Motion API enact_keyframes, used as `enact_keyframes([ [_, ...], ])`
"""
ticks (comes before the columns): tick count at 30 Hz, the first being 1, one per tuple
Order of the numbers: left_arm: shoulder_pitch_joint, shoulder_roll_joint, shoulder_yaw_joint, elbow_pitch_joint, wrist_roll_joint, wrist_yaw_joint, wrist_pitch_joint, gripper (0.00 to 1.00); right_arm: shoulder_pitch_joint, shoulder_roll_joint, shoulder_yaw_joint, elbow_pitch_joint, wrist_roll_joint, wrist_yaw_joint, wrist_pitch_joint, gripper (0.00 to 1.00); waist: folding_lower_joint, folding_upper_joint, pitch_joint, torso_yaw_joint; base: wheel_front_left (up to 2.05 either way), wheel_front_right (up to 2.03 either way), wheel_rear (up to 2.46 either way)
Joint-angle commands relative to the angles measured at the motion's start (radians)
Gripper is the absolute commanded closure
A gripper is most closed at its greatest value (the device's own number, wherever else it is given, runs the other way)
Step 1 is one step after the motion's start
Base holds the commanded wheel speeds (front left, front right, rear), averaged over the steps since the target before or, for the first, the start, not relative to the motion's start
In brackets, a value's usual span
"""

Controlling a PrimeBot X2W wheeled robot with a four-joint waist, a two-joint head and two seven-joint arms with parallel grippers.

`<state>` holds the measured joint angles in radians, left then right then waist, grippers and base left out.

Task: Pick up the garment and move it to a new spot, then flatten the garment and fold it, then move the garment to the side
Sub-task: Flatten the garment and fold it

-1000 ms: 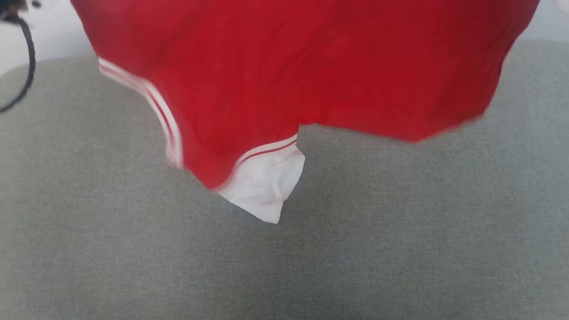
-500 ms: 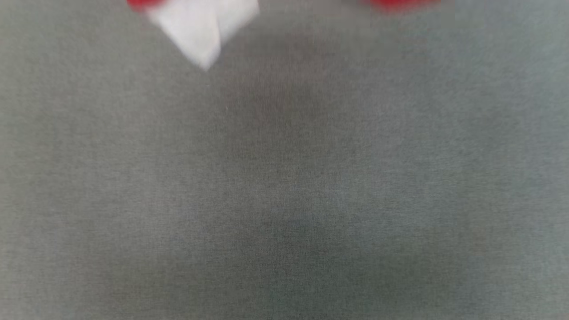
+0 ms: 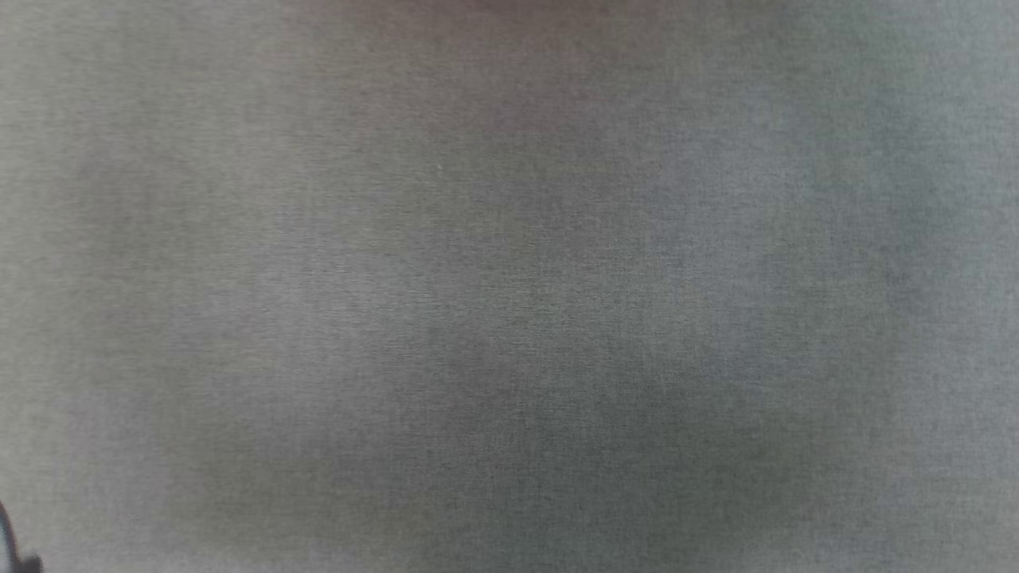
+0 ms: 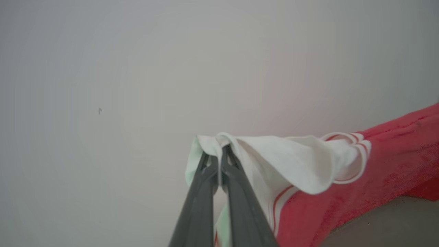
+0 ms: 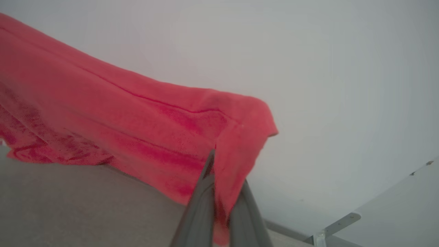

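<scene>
Grey worktop (image 3: pixel 509 318) beneath, our left pincer (image 4: pixel 216 156) clenches the garment (image 4: pixel 384 161) by its white sleeve, our right pincer (image 5: pixel 223 178) by a red corner, and the cloth stretched between them has risen past our head view's top edge, so carrying has begun, we judge.

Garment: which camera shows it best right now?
Left wrist view: the garment shows white sleeve, striped trim and red body sharply, sleeve pinched in the left pincer. Right wrist view gives plain red cloth in the right pincer; head view, grey surface.
</scene>
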<state>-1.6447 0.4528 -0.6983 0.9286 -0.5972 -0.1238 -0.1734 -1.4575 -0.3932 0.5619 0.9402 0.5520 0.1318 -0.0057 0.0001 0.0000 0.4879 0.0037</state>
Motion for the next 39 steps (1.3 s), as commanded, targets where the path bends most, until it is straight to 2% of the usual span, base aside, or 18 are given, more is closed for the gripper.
enact_keyframes([
  [1, 0.043, -0.002, -0.016, 0.004, -0.027, -0.005, 0.025, 1.0, 0.041, -0.016, 0.02, -0.007, 0.036, -0.002, 0.019, 1.0, -0.0001, 0.0, -0.014, 0.011, 0.0, 0.0, 0.0],
  [6, 0.184, 0.013, -0.086, -0.048, -0.12, -0.005, 0.123, 1.0, 0.142, -0.04, 0.082, -0.049, 0.115, -0.002, 0.062, 1.0, -0.0001, 0.0, -0.041, 0.021, 0.0, 0.0, 0.0],
  [9, 0.29, 0.05, -0.12, -0.116, -0.215, -0.005, 0.215, 1.0, 0.216, -0.078, 0.141, -0.107, 0.165, -0.002, 0.091, 1.0, -0.0001, 0.0, -0.064, 0.028, 0.0, 0.0, 0.0],
  [15, 0.506, 0.16, -0.171, -0.301, -0.347, -0.005, 0.393, 1.0, 0.365, -0.177, 0.22, -0.248, 0.273, -0.002, 0.148, 1.0, -0.0001, 0.0, -0.108, 0.036, 0.0, 0.0, 0.0],
  [18, 0.625, 0.214, -0.184, -0.428, -0.39, 0.024, 0.451, 1.0, 0.447, -0.229, 0.241, -0.326, 0.317, -0.002, 0.17, 1.0, -0.0001, 0.0, -0.128, 0.039, 0.0, 0.0, 0.0],
  [21, 0.753, 0.279, -0.193, -0.582, -0.436, 0.096, 0.492, 1.0, 0.53, -0.28, 0.256, -0.408, 0.352, -0.002, 0.189, 1.0, -0.0001, 0.0, -0.146, 0.039, 0.0, 0.0, 0.0],
  [24, 0.876, 0.347, -0.193, -0.748, -0.469, 0.187, 0.514, 1.0, 0.608, -0.34, 0.274, -0.49, 0.368, -0.002, 0.21, 1.0, -0.0001, 0.0, -0.156, 0.036, 0.0, 0.0, 0.0],
  [30, 1.087, 0.461, -0.187, -1.029, -0.529, 0.35, 0.495, 1.0, 0.751, -0.434, 0.269, -0.626, 0.393, -0.002, 0.22, 1.0, -0.0001, 0.0, -0.165, 0.027, 0.0, 0.0, 0.0],
  [33, 1.172, 0.495, -0.195, -1.12, -0.551, 0.41, 0.476, 1.0, 0.823, -0.47, 0.259, -0.677, 0.402, -0.002, 0.222, 1.0, -0.0001, 0.0, -0.17, 0.023, 0.0, 0.0, 0.0],
  [39, 1.299, 0.541, -0.218, -1.248, -0.573, 0.5, 0.457, 1.0, 0.965, -0.527, 0.23, -0.772, 0.427, -0.002, 0.225, 1.0, -0.0001, 0.0, -0.172, 0.015, 0.0, 0.0, 0.0],
])
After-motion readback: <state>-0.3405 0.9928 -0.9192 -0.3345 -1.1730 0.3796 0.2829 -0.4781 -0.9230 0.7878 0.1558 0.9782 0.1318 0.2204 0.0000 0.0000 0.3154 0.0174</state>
